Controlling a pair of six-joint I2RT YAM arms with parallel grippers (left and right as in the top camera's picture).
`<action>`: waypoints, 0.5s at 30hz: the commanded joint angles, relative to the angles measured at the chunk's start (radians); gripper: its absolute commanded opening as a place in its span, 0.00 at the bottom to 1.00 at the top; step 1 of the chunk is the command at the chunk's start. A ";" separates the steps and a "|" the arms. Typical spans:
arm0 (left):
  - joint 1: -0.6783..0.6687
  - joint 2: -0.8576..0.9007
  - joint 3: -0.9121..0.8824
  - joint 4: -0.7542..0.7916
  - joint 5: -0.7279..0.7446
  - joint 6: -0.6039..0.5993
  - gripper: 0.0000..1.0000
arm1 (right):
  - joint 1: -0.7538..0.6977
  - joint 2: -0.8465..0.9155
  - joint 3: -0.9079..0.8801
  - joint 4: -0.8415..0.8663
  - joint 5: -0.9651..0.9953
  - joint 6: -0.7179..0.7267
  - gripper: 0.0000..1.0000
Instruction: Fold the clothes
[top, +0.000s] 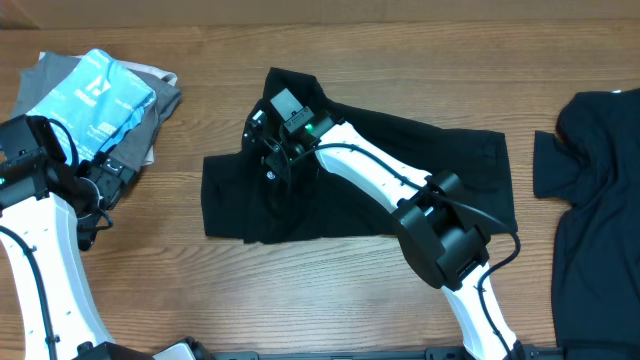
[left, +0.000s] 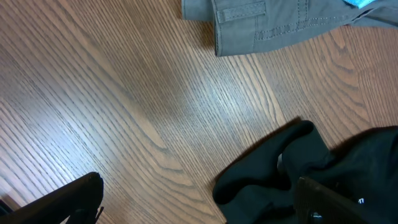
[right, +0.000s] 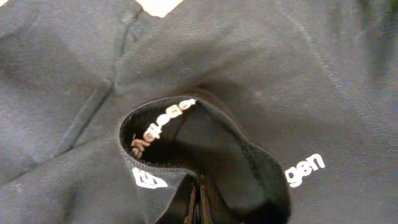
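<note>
1. Overhead: the black T-shirt lies mid-desk, its long axis running from the left edge to the right edge. My right end effector sits on its far-left part, at the neck. The left end effector hangs near the left edge beside the grey garment pile, apart from the shirt. A second black T-shirt lies at the right edge.
2. Left wrist: the left end effector is spread wide and released, holding nothing. This view shows a corner of the shirt just to its right.
3. Right wrist: here I see what the arm hides from above. The jaws are clenched on the collar rim, with white lettering beside them. I judge the right arm should lead the fold.
</note>
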 joint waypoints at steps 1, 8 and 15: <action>0.000 0.006 0.009 -0.001 0.003 0.019 1.00 | 0.002 0.013 0.017 0.014 0.074 0.000 0.04; 0.000 0.006 0.009 -0.001 0.003 0.019 1.00 | 0.002 0.013 0.017 0.018 0.104 0.003 0.08; 0.000 0.006 0.009 -0.001 0.003 0.019 1.00 | 0.002 0.012 0.018 0.038 0.193 0.178 0.41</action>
